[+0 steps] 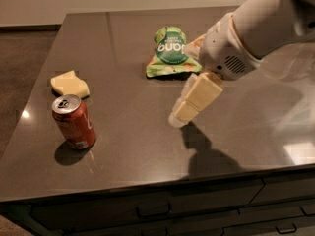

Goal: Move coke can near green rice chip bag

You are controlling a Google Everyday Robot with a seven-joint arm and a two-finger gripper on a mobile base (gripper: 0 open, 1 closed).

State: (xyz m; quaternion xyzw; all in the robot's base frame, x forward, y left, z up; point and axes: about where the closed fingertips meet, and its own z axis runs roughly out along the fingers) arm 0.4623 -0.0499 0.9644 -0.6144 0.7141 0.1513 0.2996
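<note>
The coke can [74,122], red with a silver top, stands upright near the front left of the dark countertop [128,146]. The green rice chip bag [172,52] lies flat at the back middle, well apart from the can. My gripper [183,113] hangs over the middle of the counter on a white arm that comes in from the upper right. It is to the right of the can and in front of the bag, touching neither.
A pale yellow sponge-like piece [70,84] lies just behind the can at the left. The counter's front edge runs above cabinet drawers [152,211]. The floor drops away past the left edge.
</note>
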